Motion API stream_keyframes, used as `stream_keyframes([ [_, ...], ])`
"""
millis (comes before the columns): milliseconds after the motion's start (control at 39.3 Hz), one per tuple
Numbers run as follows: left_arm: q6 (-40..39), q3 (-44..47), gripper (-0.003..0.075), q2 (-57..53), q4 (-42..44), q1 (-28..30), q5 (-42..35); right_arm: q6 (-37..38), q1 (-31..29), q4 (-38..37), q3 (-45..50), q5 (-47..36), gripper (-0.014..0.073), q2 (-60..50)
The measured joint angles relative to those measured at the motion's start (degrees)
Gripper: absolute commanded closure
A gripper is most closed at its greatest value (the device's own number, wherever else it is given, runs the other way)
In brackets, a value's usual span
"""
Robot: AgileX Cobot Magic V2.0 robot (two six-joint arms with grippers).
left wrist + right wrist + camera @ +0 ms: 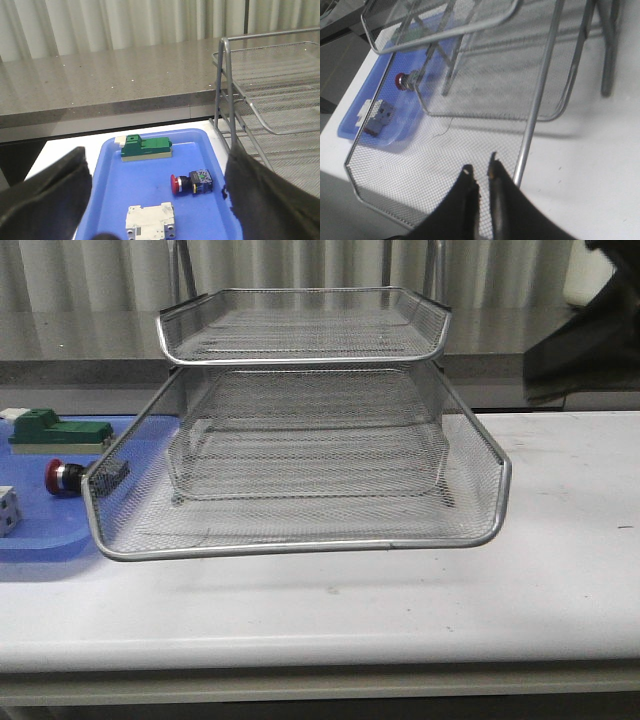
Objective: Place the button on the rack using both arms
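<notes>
The button (pixel 62 477) lies on its side on a blue tray (pixel 40 540), red cap pointing away from the rack (pixel 300 440). The silver mesh rack stands mid-table with its tiers stepped toward me. In the left wrist view the button (pixel 191 183) lies ahead of my left gripper (pixel 157 160), nearer the rack-side finger. That gripper is open wide above the tray and holds nothing. My right gripper (pixel 480 167) is shut and empty, raised above the table to the right of the rack. Through the mesh I see the button (pixel 406 81).
A green block (pixel 146 147) and a white block (pixel 150 222) share the blue tray (pixel 110 165) with the button. The rack's upright posts (pixel 225 100) stand close beside the tray. A grey counter (pixel 100 80) runs behind the table. The right arm's dark bulk (pixel 590 330) hangs at the far right.
</notes>
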Motion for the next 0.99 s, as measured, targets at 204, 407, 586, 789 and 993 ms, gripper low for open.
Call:
stream_keyframes([
  [204, 0.00, 0.00, 0.0198, 0.00, 0.00, 0.00, 0.00, 17.03, 0.00, -26.04, -7.50, 0.57, 0.0704, -4.56],
  [407, 0.00, 0.00, 0.0198, 0.00, 0.00, 0.00, 0.00, 41.35, 0.11, -58.86, -10.90, 2.97, 0.0704, -6.97],
  [586, 0.00, 0.00, 0.0207, 0.00, 0.00, 0.00, 0.00, 59.99, 0.11, -81.09, -9.83, 4.13, 0.0704, -12.84],
  [789, 0.00, 0.00, 0.0233, 0.00, 0.00, 0.00, 0.00, 66.24, 0.56, -88.89, -1.81, -0.40, 0.0704, -26.15],
  [993, 0.00, 0.00, 0.0249, 0.00, 0.00, 0.00, 0.00, 66.59, 2.14, -89.37, 8.47, -3.03, 0.0704, -40.39],
])
